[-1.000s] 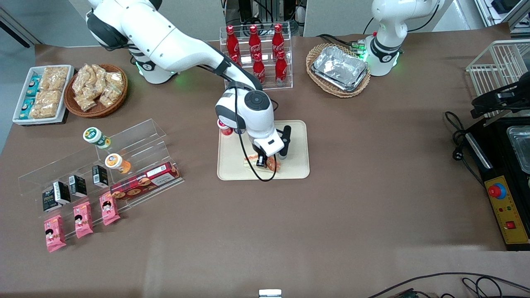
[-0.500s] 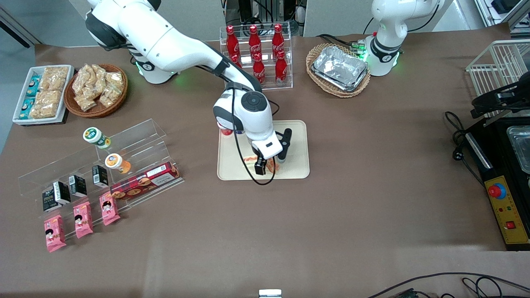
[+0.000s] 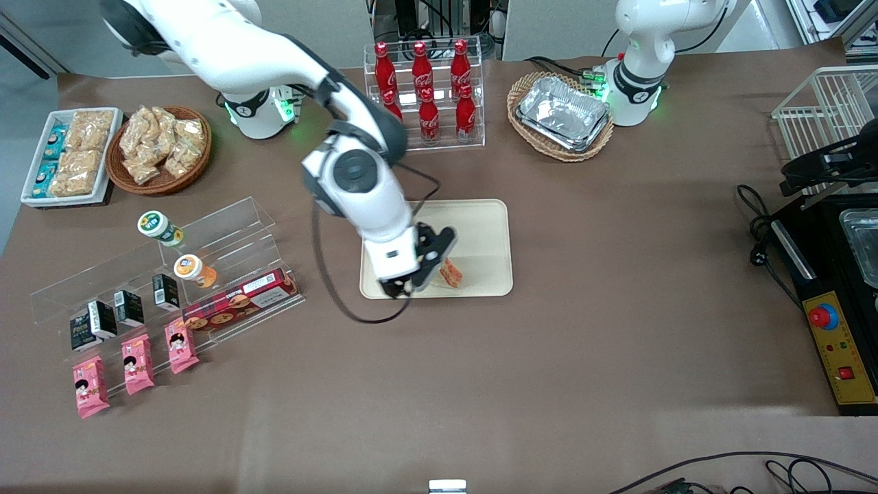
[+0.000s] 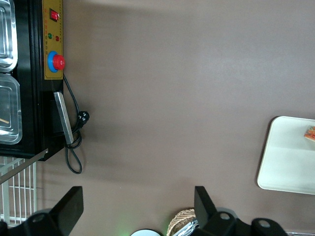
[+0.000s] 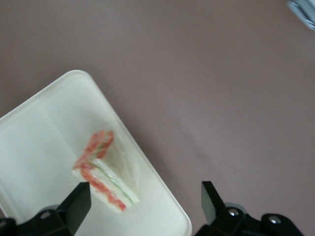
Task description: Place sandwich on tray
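"Sandwich (image 3: pixel 451 272) placement: where does it lie?"

"On the tray (image 3: pixel 483 230), standing on one edge, close to the rim nearer the front camera. In my judgement the placing itself is finished."

"And the gripper (image 3: pixel 420 266)?"

"It hangs above the tray, just beside the sandwich and toward the working arm's end of the table. The right wrist view shows its fingers (image 5: pixel 78 199) spread wide with nothing between them, apart from the wedge."

"Describe the wedge."

"Triangular, in clear wrap that catches a little light. The bread is pale, and red, green and white filling shows in stripes along the cut edge. The stripes look even, and I see no sign of crushing."

"How would it handle if it had to be picked up again?"

"I would guess it is light and soft. The bread will give under pressure, and the film looks slick, so it could slide between the pads. Take it across the two flat bread faces, near the middle of the triangle, and close only until it stops slipping. Avoid the pointed corner and the open filling edge; I expect a pinch there to squash it or push the filling out."
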Tool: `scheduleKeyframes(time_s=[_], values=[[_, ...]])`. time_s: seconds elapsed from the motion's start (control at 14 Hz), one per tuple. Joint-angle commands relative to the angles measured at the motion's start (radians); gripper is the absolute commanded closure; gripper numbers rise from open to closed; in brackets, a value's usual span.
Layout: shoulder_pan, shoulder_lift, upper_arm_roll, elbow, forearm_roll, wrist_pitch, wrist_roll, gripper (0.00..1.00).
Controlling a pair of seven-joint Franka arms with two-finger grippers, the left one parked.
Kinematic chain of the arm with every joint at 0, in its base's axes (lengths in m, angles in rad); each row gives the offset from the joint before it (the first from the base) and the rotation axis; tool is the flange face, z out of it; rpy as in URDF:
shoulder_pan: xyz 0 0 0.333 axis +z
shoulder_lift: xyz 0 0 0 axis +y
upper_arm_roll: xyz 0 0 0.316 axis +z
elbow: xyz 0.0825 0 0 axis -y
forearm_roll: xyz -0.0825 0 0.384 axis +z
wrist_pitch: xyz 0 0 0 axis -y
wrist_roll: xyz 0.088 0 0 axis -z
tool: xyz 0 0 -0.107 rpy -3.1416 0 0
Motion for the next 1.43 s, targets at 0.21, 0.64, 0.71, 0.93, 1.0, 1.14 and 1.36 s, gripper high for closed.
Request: scheduleKeyframes(time_s=[0.21, 0.64, 0.71, 0.93, 1.0, 1.14, 1.36], values=[[-0.191, -0.149, 0.007, -0.016, 0.094, -0.176, 0.01, 0.0], [-0.41, -0.258, -0.002, -0.016, 0.166, -0.308, 0.016, 0.0], [-0.439, -0.284, -0.018, -0.016, 0.203, -0.334, 0.018, 0.0], [-0.437, -0.367, -0.149, -0.018, 0.238, -0.452, 0.072, 0.0], [-0.437, -0.382, -0.195, -0.016, 0.246, -0.51, 0.096, 0.0], [-0.435, -0.424, -0.267, -0.016, 0.244, -0.587, 0.099, 0.0], [-0.438, -0.459, -0.37, -0.015, 0.24, -0.691, 0.096, 0.0]])
